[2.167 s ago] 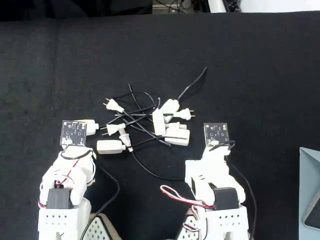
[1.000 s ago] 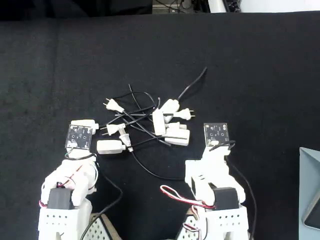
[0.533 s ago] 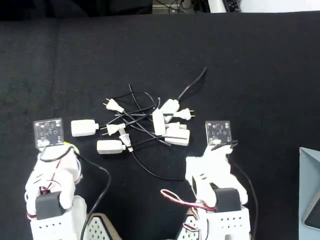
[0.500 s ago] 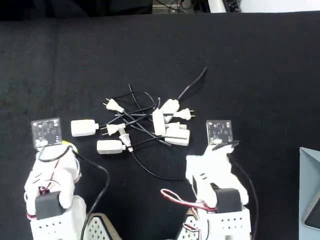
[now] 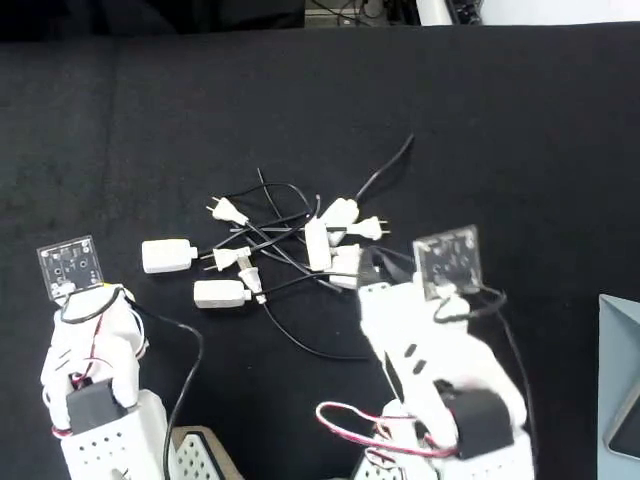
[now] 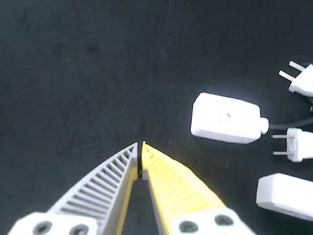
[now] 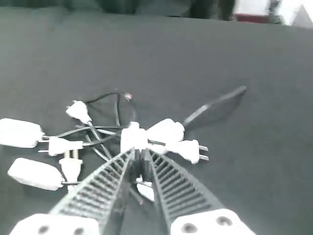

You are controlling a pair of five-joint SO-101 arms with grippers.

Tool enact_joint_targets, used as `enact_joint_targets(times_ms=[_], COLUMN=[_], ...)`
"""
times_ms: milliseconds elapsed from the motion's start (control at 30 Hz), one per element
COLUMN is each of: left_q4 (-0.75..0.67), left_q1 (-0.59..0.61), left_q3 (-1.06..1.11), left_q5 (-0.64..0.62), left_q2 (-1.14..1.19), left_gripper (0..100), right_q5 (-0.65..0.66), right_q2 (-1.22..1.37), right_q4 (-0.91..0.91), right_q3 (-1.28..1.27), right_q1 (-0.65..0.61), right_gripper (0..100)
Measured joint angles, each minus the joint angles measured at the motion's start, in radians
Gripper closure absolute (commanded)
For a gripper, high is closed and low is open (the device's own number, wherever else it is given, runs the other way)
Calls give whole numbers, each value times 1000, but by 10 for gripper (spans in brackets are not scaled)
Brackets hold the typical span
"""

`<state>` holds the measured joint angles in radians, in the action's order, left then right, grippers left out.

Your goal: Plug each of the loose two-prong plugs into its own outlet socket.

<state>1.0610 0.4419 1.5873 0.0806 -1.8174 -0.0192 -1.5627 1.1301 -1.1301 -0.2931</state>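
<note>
Several white socket blocks and two-prong plugs on black cords lie tangled mid-table. One socket block point(image 5: 168, 255) point(image 6: 226, 118) lies at the left end, with a second socket block point(image 5: 220, 293) point(image 6: 286, 196) nearer the arms. A loose plug point(image 5: 222, 260) point(image 6: 298, 144) lies between them. My left gripper point(image 6: 141, 147) is shut and empty over bare cloth, left of that first socket block. My right gripper point(image 7: 138, 154) is shut and empty above the pile's right side, near a plug point(image 7: 188, 149) point(image 5: 368, 228) and a cluster of socket blocks point(image 5: 335, 255).
The table is covered in black cloth point(image 5: 520, 150). The left arm point(image 5: 90, 350) stands at the front left, the right arm point(image 5: 430, 350) at the front right, leaning toward the pile. A grey object point(image 5: 622, 380) sits at the right edge.
The left arm has swung left, away from the left socket block. The right arm has lifted and leaned forward over the pile's right side. The plugs and sockets have not moved.
</note>
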Motion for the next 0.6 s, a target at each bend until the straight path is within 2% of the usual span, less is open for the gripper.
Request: enact_joint_targets(times_ms=[233,500,600], left_q4=[-6,-81,-86], left_q1=[0,0,0], left_q3=[31,80,81], left_q5=[0,0,0], left_q2=[0,0,0], left_gripper=[970,970,970], right_q5=[0,-28,-87], right_q2=[448,904,1054], right_q4=[-106,-183,-192], right_q3=[166,313,371], right_q1=[-129,-287,-322], right_gripper=[982,977,894])
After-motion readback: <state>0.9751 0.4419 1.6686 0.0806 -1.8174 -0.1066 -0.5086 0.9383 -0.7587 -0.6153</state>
